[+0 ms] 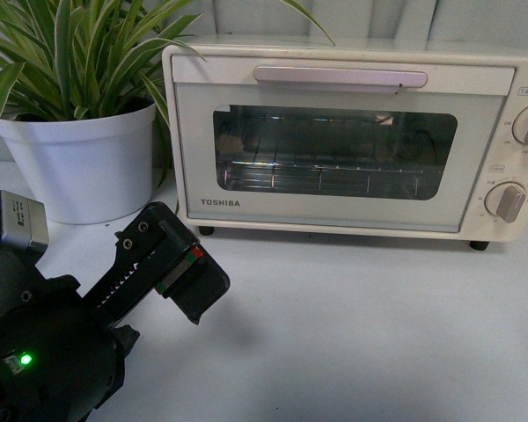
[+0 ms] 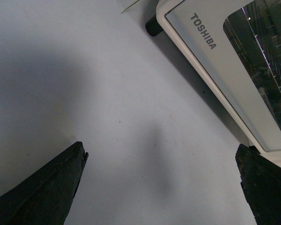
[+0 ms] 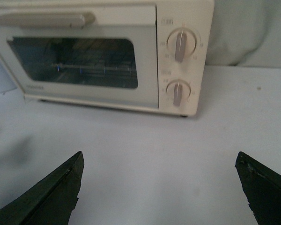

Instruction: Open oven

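**Oven shut; two pairs of jaws empty**

One oven [image 1: 334,211] is recorded on the tabletop [image 1: 352,334], door closed (one bar handle [image 1: 341,77], two knobs [image 1: 510,202]). Left gripper [image 2: 161,147] and right gripper [image 3: 160,157]: jaws spread wide, nothing held or touched. One potted plant [image 1: 79,132] is listed beside the oven.

surface: white table [image 1: 352,334] | on it: oven [image 1: 334,167], door shut | plant pot [image 1: 79,167] just left of it
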`<state>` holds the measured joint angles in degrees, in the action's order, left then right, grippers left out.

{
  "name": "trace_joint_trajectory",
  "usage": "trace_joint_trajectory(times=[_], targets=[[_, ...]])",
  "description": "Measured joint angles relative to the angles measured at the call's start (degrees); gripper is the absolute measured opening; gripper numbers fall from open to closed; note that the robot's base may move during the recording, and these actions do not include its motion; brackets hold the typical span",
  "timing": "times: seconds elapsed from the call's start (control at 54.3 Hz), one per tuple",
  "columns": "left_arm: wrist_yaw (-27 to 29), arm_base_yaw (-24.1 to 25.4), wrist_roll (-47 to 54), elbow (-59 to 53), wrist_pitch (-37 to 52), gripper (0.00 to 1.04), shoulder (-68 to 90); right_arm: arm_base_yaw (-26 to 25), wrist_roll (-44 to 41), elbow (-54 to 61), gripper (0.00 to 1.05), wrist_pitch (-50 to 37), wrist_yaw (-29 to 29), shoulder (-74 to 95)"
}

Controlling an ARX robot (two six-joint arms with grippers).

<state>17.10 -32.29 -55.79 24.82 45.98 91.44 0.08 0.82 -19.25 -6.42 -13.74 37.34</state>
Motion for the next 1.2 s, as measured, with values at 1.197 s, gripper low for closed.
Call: trace_joint_trajectory(times=[1.197], targets=[[-2.78, 0.85, -6.10, 6.27, -4.31, 0.98, 2.75, 17.90, 19.54, -49.90, 0.95, 13.14, 17.16, 51.71]])
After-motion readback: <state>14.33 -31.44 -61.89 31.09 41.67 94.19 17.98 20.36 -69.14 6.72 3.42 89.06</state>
